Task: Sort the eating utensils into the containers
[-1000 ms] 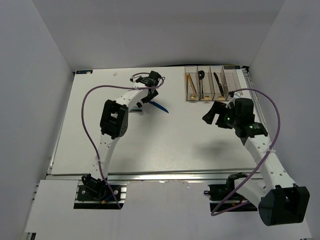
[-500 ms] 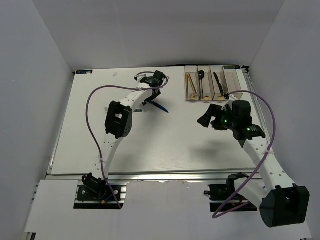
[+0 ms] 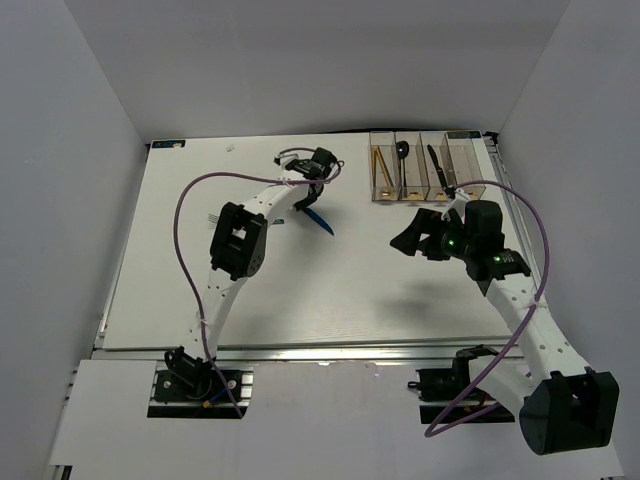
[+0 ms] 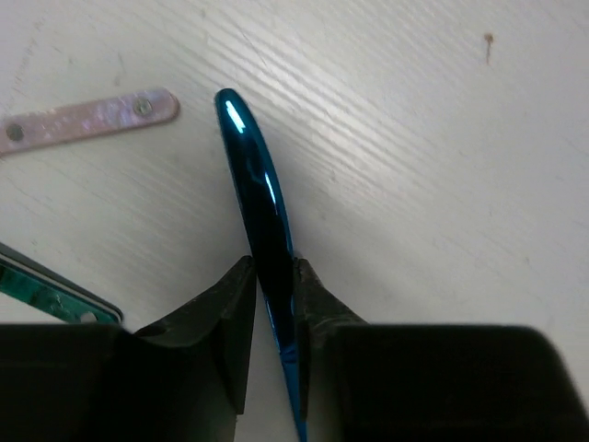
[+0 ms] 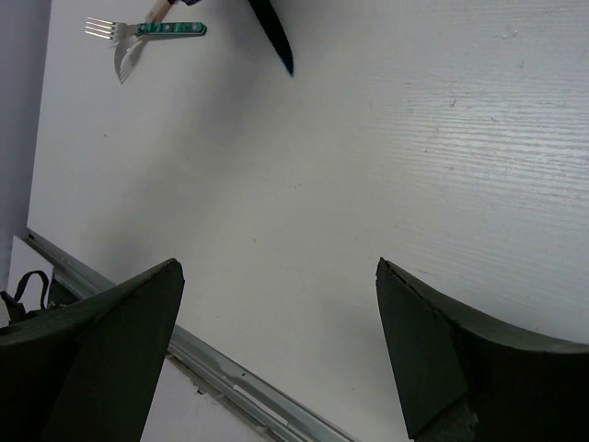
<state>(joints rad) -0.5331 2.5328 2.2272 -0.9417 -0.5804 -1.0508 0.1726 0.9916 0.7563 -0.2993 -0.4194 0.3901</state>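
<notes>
Top external view, nearest stuff first: my right end effector [image 3: 408, 236] hangs just on the near side of the containers [image 3: 462, 170], toward their left end. Its own wrist cam shows the fingers [image 5: 101, 359] spread wide with nothing between them, only bare worktop [image 5: 368, 166] underneath.

Further out and well left of the containers, my left end effector [image 4: 271, 276] is pinching the blue-handled knife [image 4: 260, 193] by the handle, clamped on it from both sides. The knife sits slightly nearer to me than the containers' near end, with its blade end sticking out on the side closer to them. Can't really tell whether it's off the worktop or lying on it.

Right by that grip the left wrist cam catches a pinkish handle [image 4: 92, 118], and the right wrist cam shows a green-handled fork [image 5: 147, 29] further left of the containers than the knife.

Farthest back, inside the containers: orange chopsticks [image 3: 380, 165] in the leftmost bin, a black spoon [image 3: 401, 155] next door, a dark knife [image 3: 435, 160] in the third.
</notes>
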